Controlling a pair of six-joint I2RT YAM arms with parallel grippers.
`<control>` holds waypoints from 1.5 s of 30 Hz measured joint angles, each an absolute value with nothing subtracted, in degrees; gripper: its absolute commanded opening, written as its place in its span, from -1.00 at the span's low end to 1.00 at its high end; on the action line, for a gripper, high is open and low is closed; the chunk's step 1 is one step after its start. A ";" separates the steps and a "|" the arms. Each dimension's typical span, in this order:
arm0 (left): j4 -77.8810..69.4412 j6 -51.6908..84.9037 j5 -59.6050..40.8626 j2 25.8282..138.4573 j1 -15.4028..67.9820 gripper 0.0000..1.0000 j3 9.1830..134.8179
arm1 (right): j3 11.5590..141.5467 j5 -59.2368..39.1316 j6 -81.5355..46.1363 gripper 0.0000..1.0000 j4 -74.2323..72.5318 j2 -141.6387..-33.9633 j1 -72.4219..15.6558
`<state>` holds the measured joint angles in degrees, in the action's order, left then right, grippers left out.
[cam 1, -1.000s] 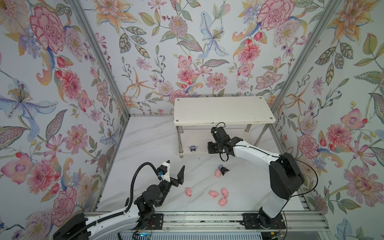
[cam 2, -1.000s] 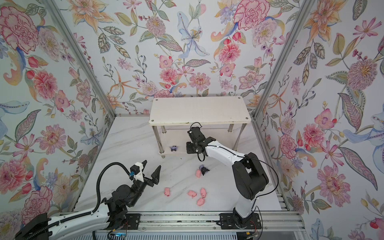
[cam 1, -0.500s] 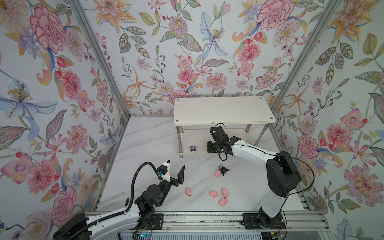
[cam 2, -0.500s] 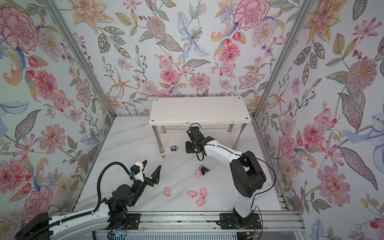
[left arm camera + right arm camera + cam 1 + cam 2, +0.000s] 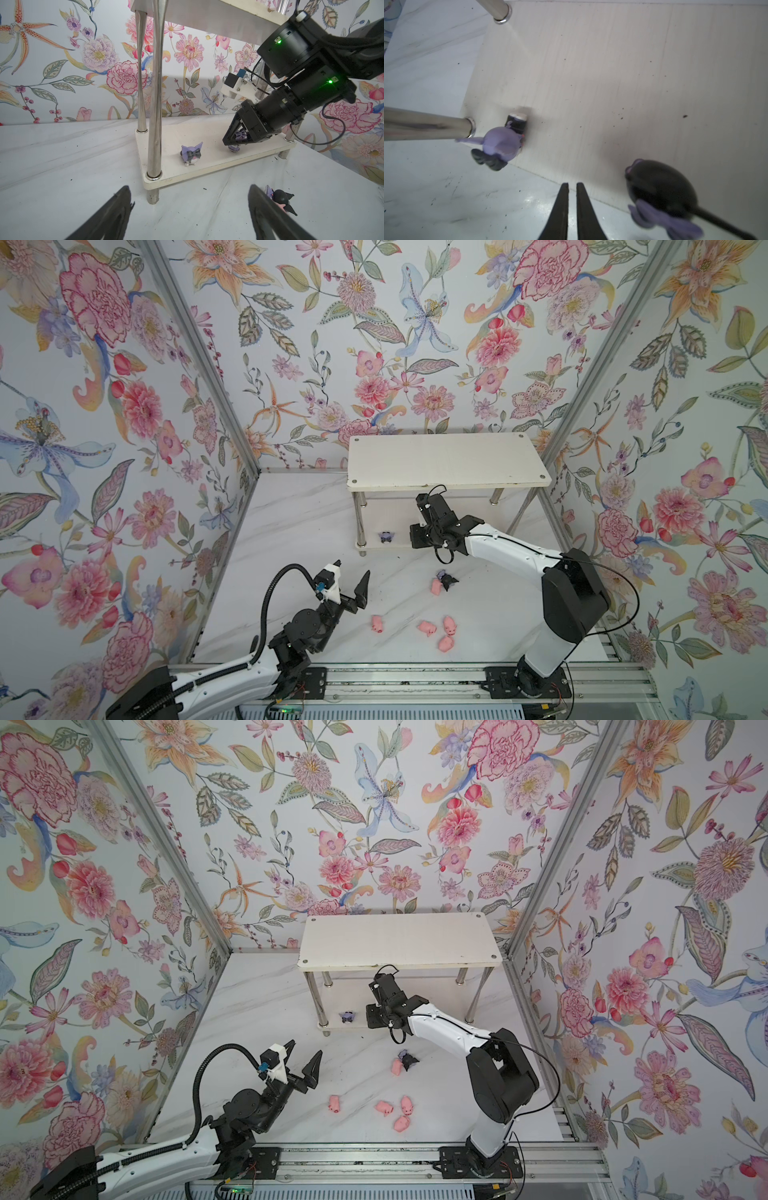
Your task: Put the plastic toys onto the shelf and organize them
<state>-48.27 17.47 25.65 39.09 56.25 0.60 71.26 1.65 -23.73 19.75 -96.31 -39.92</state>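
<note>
the right gripper (image 5: pixel 572 185), jaws together and empty, hangs at the lower board of the shelf (image 5: pixel 612 72) with a dark figurine (image 5: pixel 658 191) just beside it, while the left gripper (image 5: pixel 353 568), jaws apart, is nearer the loose pig (image 5: pixel 377 624) at its 5 o'clock.

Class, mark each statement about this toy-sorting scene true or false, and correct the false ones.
1. All five pink pigs lie on the table. True.
2. The shelf's top board carries a figurine. False: it is bare; a purple figurine sits on the lower board.
3. The left gripper is open and empty. True.
4. The right gripper is wide open. False: its jaws are shut.
</note>
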 measured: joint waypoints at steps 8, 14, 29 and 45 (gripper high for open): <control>-47.79 18.48 24.23 27.24 56.18 0.39 0.60 | 63.55 6.07 -23.62 -0.61 22.90 -75.59 -44.38; -41.98 19.31 22.35 24.93 56.14 -0.01 0.60 | 54.13 9.69 -28.58 -0.24 28.88 -63.37 -45.74; -45.74 18.41 12.86 64.18 75.77 0.17 7.57 | 28.75 5.61 -42.74 -0.08 31.35 -48.75 -42.61; -61.28 21.34 23.29 84.34 83.26 0.16 14.28 | 26.57 -10.68 -38.83 0.07 15.40 -61.25 -28.40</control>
<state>-61.28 21.34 23.29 84.33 83.26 14.28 26.57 -10.68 -38.83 15.40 -61.25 -28.40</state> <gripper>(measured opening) 0.586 0.553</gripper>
